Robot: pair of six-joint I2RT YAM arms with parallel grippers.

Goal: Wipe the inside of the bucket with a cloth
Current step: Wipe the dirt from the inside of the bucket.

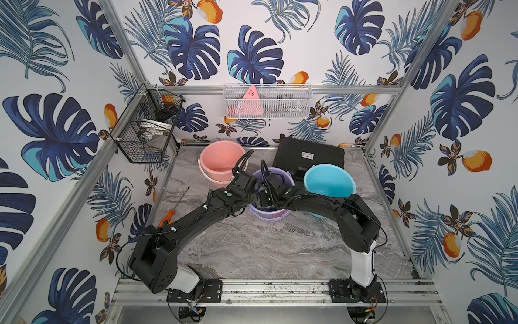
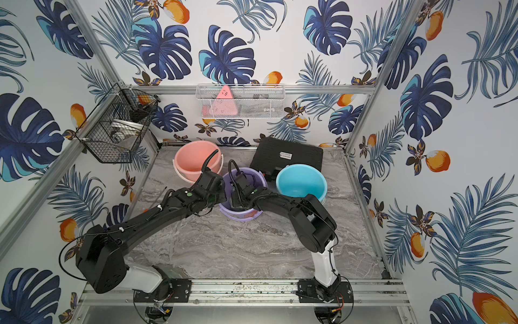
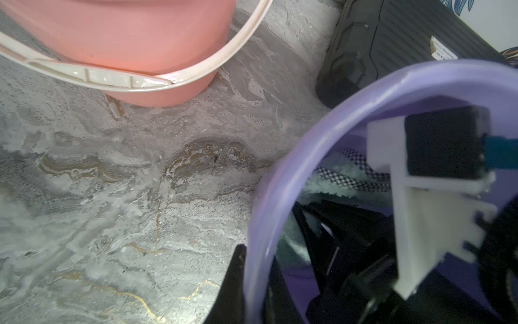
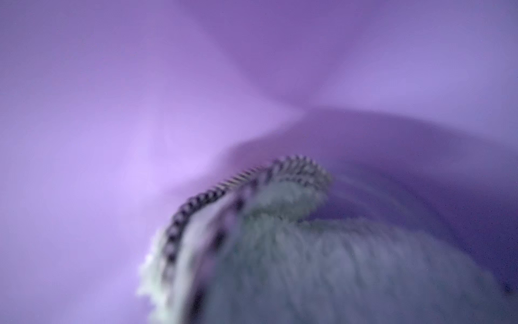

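Your cloth (image 4: 322, 266) is down inside the purple bucket (image 1: 273, 216), bunched at the front of the right tool (image 1: 265, 203). Its fuzzy face and checked trim lie against the lilac inner wall, near where the wall curves into the floor. That contact is what the next stroke turns on: the wall lies just beyond the cloth, so you sweep along its curve and do not push straight into it.

The right tool's fingers are buried in the fabric and cannot be seen. Judging by how the cloth hangs from it, it is clenched on the cloth.

The bucket stands upright with its mouth up, about mid-surface and a little toward the far edge. It sits between the pink bucket (image 1: 221, 162) on the left and the tilted blue bucket (image 1: 329, 181) on the right, with the black case (image 1: 308, 154) behind it.

The left tool (image 3: 258, 280) is clamped on the bucket's rim (image 3: 316, 140) at the side facing the left edge, one finger outside the wall and the rest inside. It looks like your brace.

Both arms reach forward from the near edge and fold inward, meeting over the bucket. The right forearm crosses in front of the blue bucket, and its wrist is pitched down through the mouth.

The right arm is the only one that can wipe. The wall under the left tool's fingers is probably the hardest part to reach.
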